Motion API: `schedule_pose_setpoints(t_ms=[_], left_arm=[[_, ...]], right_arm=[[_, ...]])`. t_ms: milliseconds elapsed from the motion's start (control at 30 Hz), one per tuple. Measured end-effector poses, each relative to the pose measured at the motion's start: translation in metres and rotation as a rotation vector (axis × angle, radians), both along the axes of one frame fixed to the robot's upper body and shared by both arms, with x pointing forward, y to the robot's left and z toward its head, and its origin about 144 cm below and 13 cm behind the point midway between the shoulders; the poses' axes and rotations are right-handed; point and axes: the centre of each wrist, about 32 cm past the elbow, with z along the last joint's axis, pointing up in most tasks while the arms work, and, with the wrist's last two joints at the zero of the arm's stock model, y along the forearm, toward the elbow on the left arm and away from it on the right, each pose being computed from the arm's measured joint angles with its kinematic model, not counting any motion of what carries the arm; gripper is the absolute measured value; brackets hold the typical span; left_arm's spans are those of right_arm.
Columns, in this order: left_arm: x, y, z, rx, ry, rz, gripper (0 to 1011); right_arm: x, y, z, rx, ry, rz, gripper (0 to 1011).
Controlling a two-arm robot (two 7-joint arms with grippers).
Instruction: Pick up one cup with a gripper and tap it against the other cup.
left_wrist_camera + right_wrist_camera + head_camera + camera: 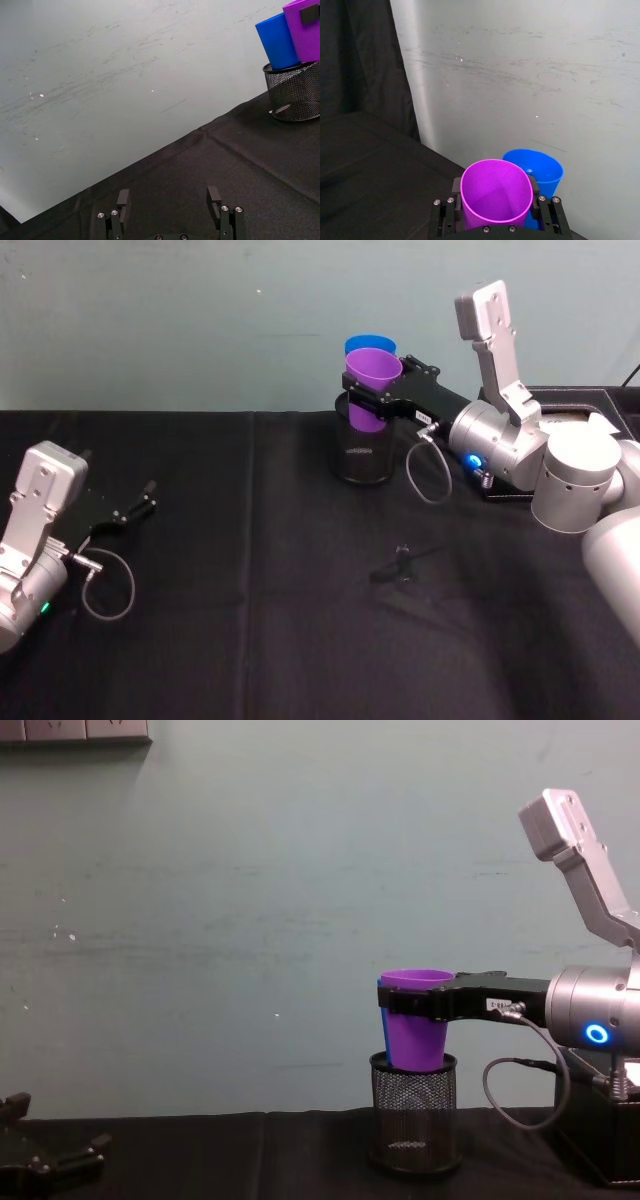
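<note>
End effector (373,404) grips purple cup (375,368) — upright.

The purple cup (373,370) is covering most of the blue cup (369,343) behind it; whether they are touching, I cannot tell. The right gripper (372,402) is hiding part of the purple cup. In the chest view the picture's edge is cutting off the left gripper (58,1128).
</note>
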Motion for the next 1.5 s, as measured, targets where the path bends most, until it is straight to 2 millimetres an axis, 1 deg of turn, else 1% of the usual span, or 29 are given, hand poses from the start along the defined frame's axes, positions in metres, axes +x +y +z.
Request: schedule_pose_setpoints(t_ms=[1433, 1500], left_arm=[[0.0000, 0.0000, 0.0000, 0.000, 0.000, 0.000, 1000], [0.0000, 0.0000, 0.0000, 0.000, 0.000, 0.000, 1000]], right_arm=[[0.0000, -0.0001, 0.0001, 0.000, 0.000, 0.000, 749], [-0.0009, -0.0007, 0.0024, -0.003, -0.009, 0.002, 749]])
